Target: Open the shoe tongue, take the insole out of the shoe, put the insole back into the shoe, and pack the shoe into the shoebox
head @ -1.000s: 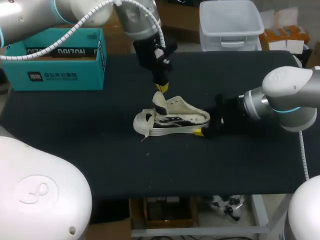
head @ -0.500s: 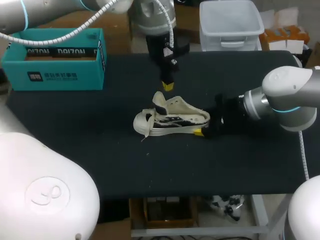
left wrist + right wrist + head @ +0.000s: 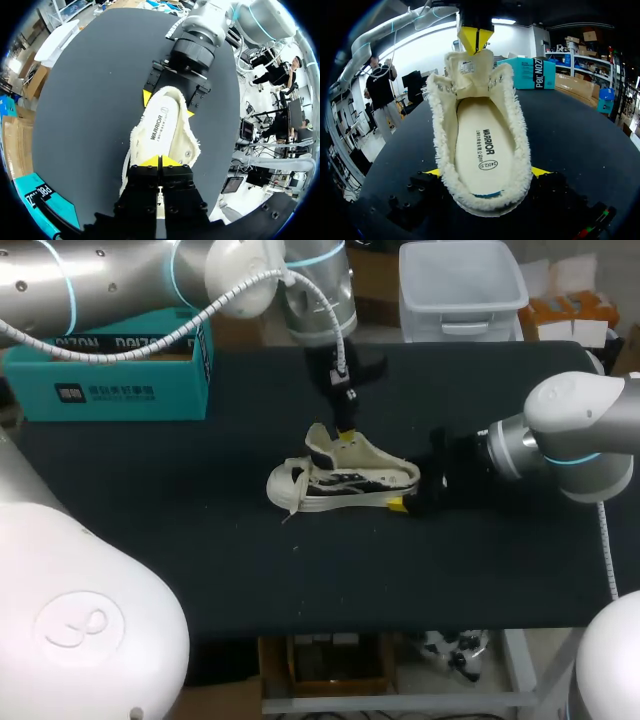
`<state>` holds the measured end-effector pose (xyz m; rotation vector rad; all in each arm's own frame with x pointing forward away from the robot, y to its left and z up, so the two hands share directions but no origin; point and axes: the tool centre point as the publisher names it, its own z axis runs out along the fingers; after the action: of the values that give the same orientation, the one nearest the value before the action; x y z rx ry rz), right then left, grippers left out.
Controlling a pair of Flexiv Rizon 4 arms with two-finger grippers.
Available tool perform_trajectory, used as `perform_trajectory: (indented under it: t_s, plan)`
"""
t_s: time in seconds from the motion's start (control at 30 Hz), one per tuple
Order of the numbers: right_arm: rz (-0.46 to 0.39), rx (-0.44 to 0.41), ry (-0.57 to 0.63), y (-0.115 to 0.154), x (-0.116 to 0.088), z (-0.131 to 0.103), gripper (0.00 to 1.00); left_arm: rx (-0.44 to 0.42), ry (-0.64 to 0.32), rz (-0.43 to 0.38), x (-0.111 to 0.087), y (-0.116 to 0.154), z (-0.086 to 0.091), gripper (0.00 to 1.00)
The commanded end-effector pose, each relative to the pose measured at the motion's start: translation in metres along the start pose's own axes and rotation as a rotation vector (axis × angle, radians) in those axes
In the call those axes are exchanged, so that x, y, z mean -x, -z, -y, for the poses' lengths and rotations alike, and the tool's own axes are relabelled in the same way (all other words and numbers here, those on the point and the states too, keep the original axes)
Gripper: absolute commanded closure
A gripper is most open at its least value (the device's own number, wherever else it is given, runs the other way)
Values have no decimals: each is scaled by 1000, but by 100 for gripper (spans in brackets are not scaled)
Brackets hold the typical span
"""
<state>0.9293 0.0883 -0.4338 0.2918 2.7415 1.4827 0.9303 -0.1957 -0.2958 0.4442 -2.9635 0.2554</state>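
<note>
Shoe (image 3: 345, 478) sits on its sole mid-table (image 3: 200, 550), toe at 9 o'clock, heel at 3.

Right gripper (image 3: 405, 504) comes in from 3 o'clock and clamps the heel, one yellow tip on each side. Right wrist view shows both fingers against the heel walls. Neither it nor the shoe has shifted over the last second.

Insole (image 3: 482, 142) lies flat inside, not yet lifted. Tongue (image 3: 469, 70) stands upright at the toe end of the opening, so the opening is exposed. I read step one as done.

Left gripper (image 3: 346, 428) is at 12 o'clock of the shoe, fingers pressed together, holding nothing.

Change: a second ago it was at the tongue's top. It then rose and slid toward 1 o'clock. Now it has dropped again, tips just above the opening behind the tongue. Cannot tell if it touches the collar.

Looks like the handover from tongue to insole. It must spread its fingers before it can pinch the insole edge.

Shoebox (image 3: 110, 360) is at 10 o'clock in the far left corner, top open, well apart from the shoe. Packing is a long way off.
</note>
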Motion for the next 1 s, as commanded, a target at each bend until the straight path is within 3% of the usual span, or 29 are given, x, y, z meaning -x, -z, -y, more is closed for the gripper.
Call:
perform_trajectory:
  t_s: [0.03,0.3,0.6,1.0]
  plan:
    - [-3,3,-1,-5,2,7,100,10,-24,-13,5,-20,5,100]
    - [-3,3,-1,-5,2,7,100,36,-83,-57,15,-44,1,100]
    - [-3,3,-1,-5,2,7,100,43,-160,-77,13,-67,-8,100]
    - [-3,3,-1,-5,2,7,100,64,-211,-81,-6,-70,-14,100]
